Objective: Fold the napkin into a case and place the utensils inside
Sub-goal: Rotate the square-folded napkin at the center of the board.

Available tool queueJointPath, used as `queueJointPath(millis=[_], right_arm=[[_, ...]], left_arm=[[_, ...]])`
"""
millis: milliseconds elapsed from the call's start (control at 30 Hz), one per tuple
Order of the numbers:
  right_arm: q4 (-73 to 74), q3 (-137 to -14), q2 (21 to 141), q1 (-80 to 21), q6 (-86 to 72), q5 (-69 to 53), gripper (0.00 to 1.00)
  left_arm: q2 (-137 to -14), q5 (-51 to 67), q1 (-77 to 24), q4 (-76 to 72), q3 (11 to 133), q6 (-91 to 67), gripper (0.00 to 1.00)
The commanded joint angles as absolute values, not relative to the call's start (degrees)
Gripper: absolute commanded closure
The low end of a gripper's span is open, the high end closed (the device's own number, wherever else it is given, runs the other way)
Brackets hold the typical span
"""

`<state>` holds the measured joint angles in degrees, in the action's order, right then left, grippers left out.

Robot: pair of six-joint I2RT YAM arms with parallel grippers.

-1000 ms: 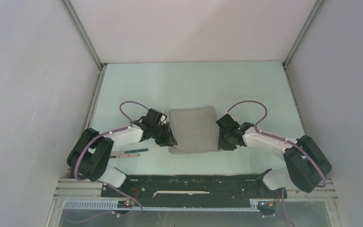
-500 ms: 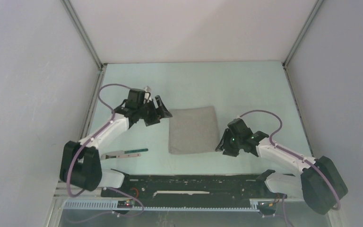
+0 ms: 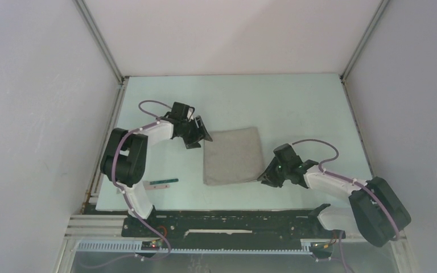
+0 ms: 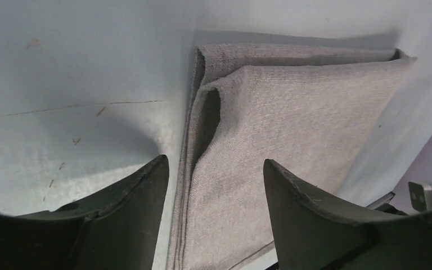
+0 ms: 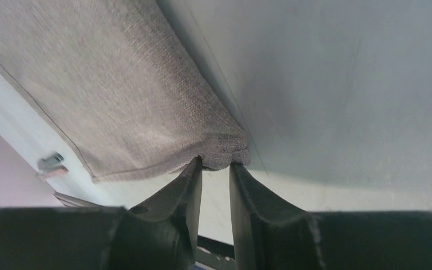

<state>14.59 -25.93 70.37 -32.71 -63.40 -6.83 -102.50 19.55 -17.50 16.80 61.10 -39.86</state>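
From the top camera, the left gripper (image 3: 200, 132) has swung in the last second from the napkin's (image 3: 232, 154) near-left side to its far-left corner, while the right gripper (image 3: 264, 178) has stayed at the near-right corner. The napkin itself lies mid-table, folded but still wide, not yet a case. The utensils (image 3: 160, 183) wait untouched to its left. On my left wrist camera, the left gripper (image 4: 214, 175) stands wide open and empty, with the napkin's (image 4: 298, 124) layered edge running between its fingers. On the right wrist camera, the right gripper (image 5: 215, 164) has narrowed onto the napkin's (image 5: 118, 84) bunched corner and pinches it. I judge I'm set on diagonal corners for another fold.
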Motion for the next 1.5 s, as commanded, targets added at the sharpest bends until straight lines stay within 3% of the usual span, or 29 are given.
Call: queueJointPath(millis=[0, 167, 367, 433, 500, 600, 700, 967, 1200, 1467], right_arm=[[7.84, -25.63, 73.63, -27.37, -61.15, -5.76, 0.68], [1.18, -31.61, 83.08, -15.04, -47.67, -11.31, 0.72], [6.06, -58.59, 105.63, -8.88, -30.9, -26.03, 0.68], [11.42, -71.04, 111.45, -9.23, -27.52, -28.35, 0.62], [21.59, -78.12, 113.3, -9.29, -25.06, -24.39, 0.46], [28.85, -77.13, 108.93, -9.05, -23.46, -18.43, 0.27], [31.71, -72.7, 105.74, -11.82, -22.59, -19.42, 0.23], [16.41, -54.0, 96.23, -16.96, -34.55, -23.19, 0.25], [14.52, -53.44, 97.86, -16.11, -34.19, -24.14, 0.31], [19.56, -53.43, 95.45, -13.8, -28.19, -21.14, 0.31]], left_arm=[[-100.96, 16.43, -17.58, 14.71, 62.4, -41.42, 0.31], [-93.1, 13.99, -16.73, 16.96, 59.04, -40.42, 0.22], [-92.67, 15.78, -15.6, 17.13, 59.79, -40.39, 0.14], [-96.03, 17.39, -15.48, 16.48, 61.56, -40.45, 0.14], [-98.47, 16.68, -15.43, 17.94, 63.51, -39.82, 0.15], [-98.59, 15.32, -15.46, 18.94, 64.11, -37.85, 0.12], [-101.7, 16.89, -15.47, 21.03, 65.28, -36.97, 0.12], [-104.83, 15.93, -15.65, 19.89, 59.29, -38.31, 0.31], [-102.91, 21.51, -17.85, 9.54, 49.52, -44.79, 0.7], [-94.42, 24.77, -30.95, -9.96, 36.93, -62.38, 0.73]])
